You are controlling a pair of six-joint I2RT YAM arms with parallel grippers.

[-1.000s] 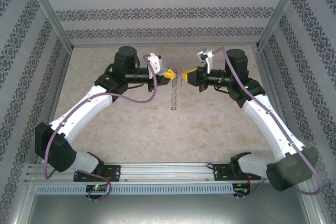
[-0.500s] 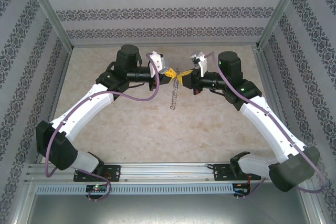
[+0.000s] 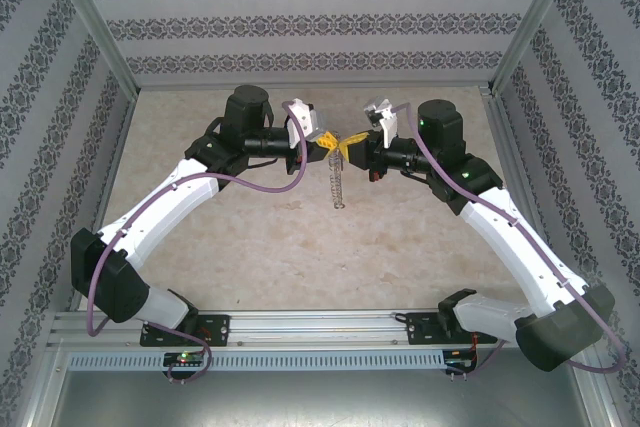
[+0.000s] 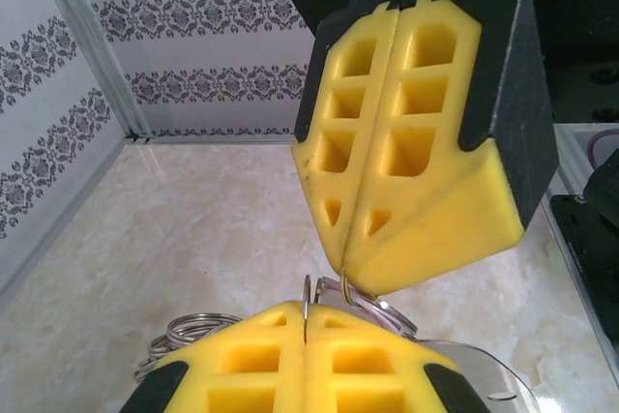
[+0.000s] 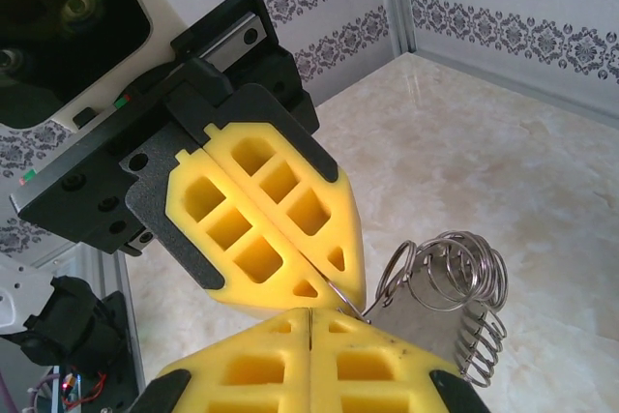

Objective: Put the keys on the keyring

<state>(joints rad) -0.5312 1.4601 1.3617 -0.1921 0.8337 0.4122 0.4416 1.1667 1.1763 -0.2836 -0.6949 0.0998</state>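
Note:
The keyring shows as a string of linked silvery wire rings (image 3: 338, 182) hanging below the two gripper tips at the table's middle back. My left gripper (image 3: 332, 144) is shut on one thin ring, which stands upright between its yellow fingers (image 4: 307, 314). My right gripper (image 3: 349, 147) is shut on a neighbouring loop (image 4: 345, 282), tip to tip with the left. In the right wrist view, coiled rings (image 5: 450, 273) and a flat grey metal piece (image 5: 426, 336) hang beside my right gripper (image 5: 309, 311). I cannot tell if that piece is the keys.
The beige marble-patterned tabletop (image 3: 250, 237) lies under the hanging rings. Patterned walls close in the back and both sides, with metal posts at the corners (image 3: 95, 27). An aluminium rail (image 3: 320, 332) carries both arm bases at the near edge.
My right gripper has moved left until its tip meets the left gripper's tip. The hanging string of rings has swung a little to the right.

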